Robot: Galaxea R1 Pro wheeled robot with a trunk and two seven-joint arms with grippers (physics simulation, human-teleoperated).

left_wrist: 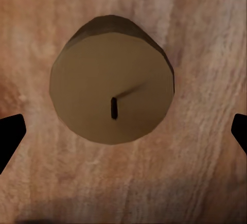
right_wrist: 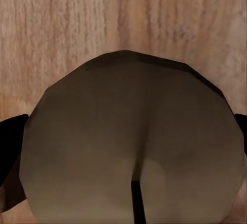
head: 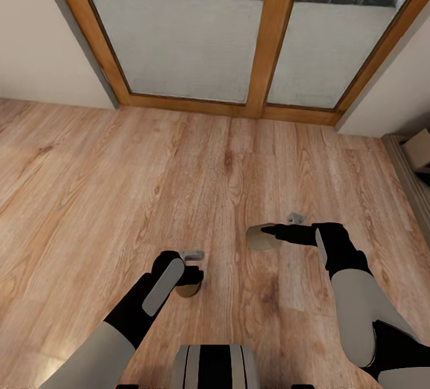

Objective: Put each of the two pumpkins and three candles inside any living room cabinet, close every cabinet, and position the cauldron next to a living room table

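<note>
A: Head view, lower centre. Left claw (head: 192,264) points down over the wooden floor (head: 119,186). A candle (head: 190,286) shows just under it, mostly hidden by the wrist.

B: Left wrist view confirms. The candle (left_wrist: 112,85) sits centred between the two dark fingertips (left_wrist: 10,136), flat top and short wick facing the camera. Fingertips stand at the far edges of the frame, clear of the wax on both sides. Claw spread, nothing pinched.

A: Is the candle on the floor or lifted?

B: It looks to be standing upright on the floorboards (left_wrist: 195,172); I cannot tell contact for certain from that angle.

A: Right claw (head: 276,229), right of centre in the head view, points toward the left of the frame. A second candle (head: 260,238) sits at its tip, pale end turned toward the left of the picture.

B: Right wrist view: that candle (right_wrist: 134,147) is very near the lens, wick at the lower edge. One dark fingertip (right_wrist: 11,136) lies against its side and the other shows at the opposite edge. It reads as pinching the candle.

A: Background, upper frame: glass door with a wooden frame (head: 272,37), lawn beyond.
</note>
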